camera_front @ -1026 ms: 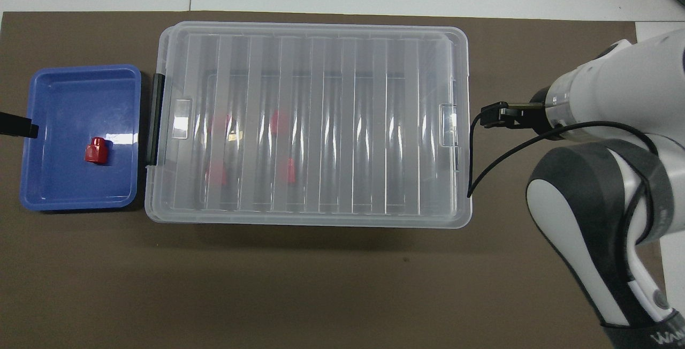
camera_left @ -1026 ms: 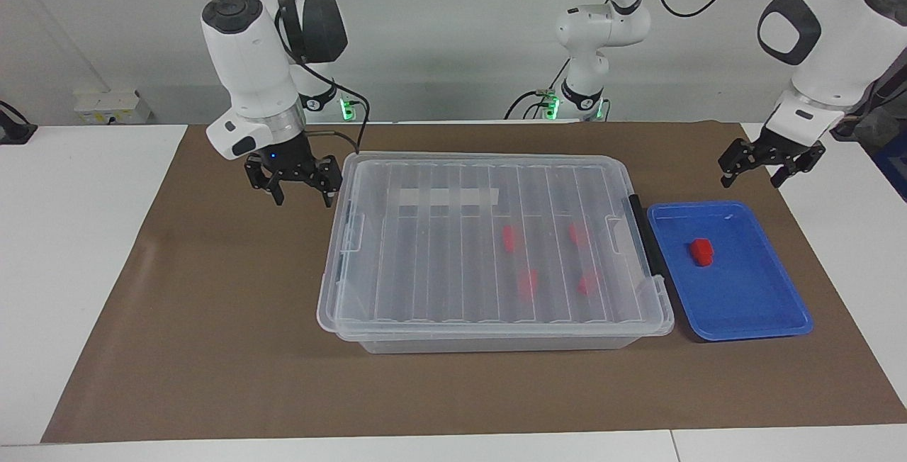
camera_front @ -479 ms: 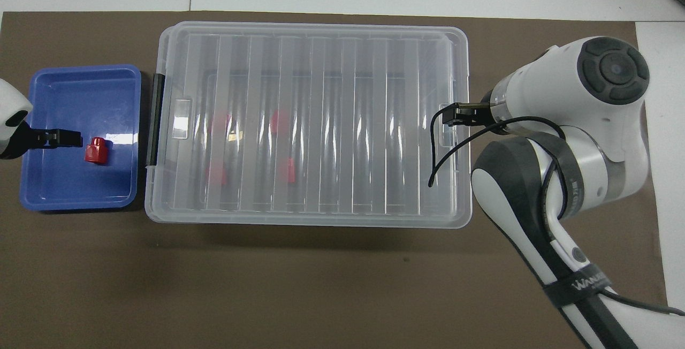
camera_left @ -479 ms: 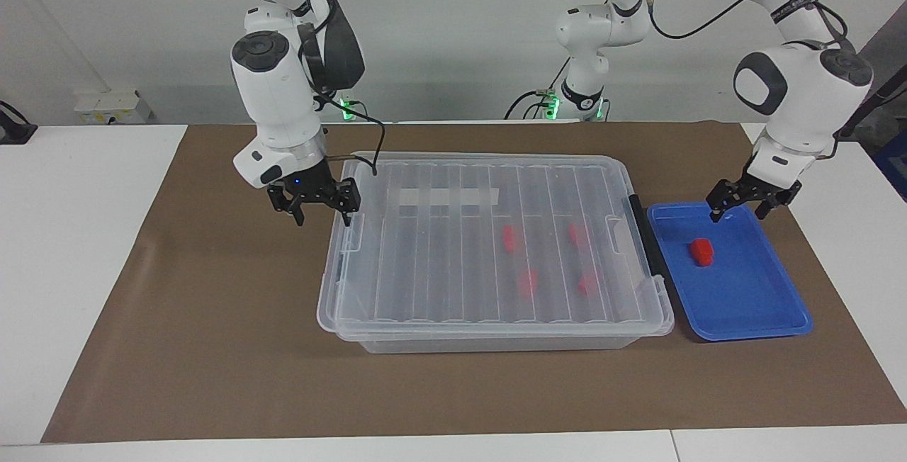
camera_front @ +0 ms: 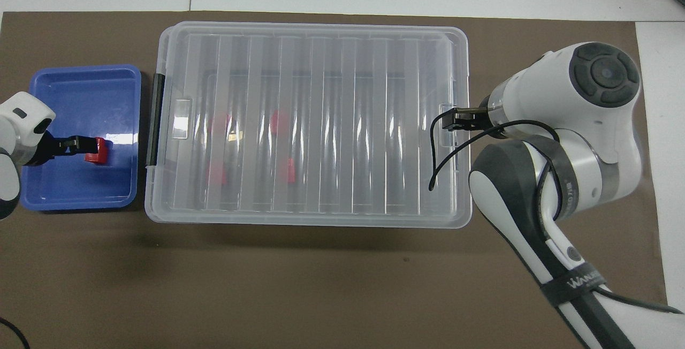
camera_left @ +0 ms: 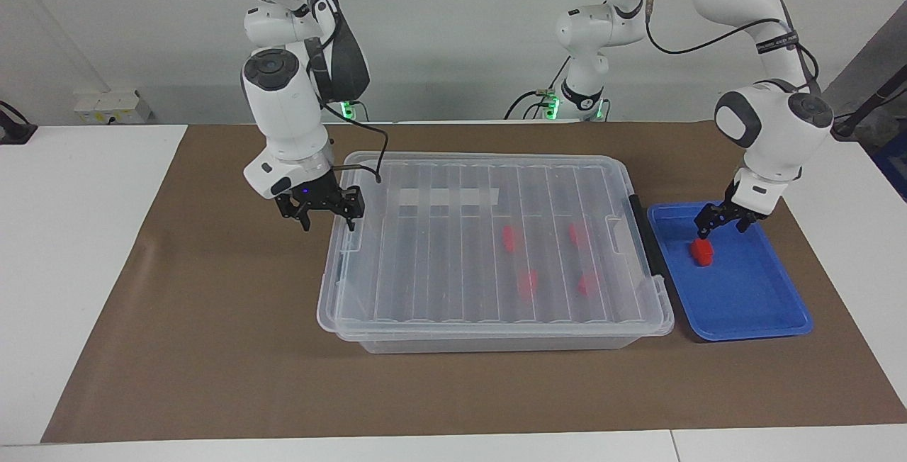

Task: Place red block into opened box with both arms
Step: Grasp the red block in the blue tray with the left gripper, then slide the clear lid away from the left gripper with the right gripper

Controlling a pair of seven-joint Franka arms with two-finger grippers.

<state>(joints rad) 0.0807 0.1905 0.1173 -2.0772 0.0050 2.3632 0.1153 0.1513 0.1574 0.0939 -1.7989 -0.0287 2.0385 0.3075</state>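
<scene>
The small bright red plastic block (camera_left: 702,252) with the sloped top lies in the shallow blue plastic tray (camera_left: 751,310), which stands on the brown-covered table (camera_left: 212,348) just beside the black-handled end of the large clear plastic box (camera_left: 489,338), toward the left arm's end of the table. The ribbed transparent lid (camera_left: 453,249) lies flat on the box. Four more red blocks (camera_left: 509,237) show through the lid, inside the box.

The left pincer (camera_left: 720,224) hangs directly over the red block in the tray, fingertips pointing down. Its fingers stand spread, and nothing is held between them. In the facing view the fingertips appear just above the block's top; contact cannot be confirmed. The block therefore lies straight below this pincer, and the remaining approach is judged to be a short vertical descent. The block's long axis is too small to read with certainty.

The right pincer (camera_left: 324,212) is at the end of the box toward the right arm's end of the table, over the lid's edge by the end clip (camera_left: 352,234). Its fingers stand apart, one fingertip outside the box end, the other over the lid. It holds nothing.

The left arm is the nearer arm to the block; the right arm is the nearer arm to the lid edge. Judgement: the lid must be raised before the block can enter the box.
</scene>
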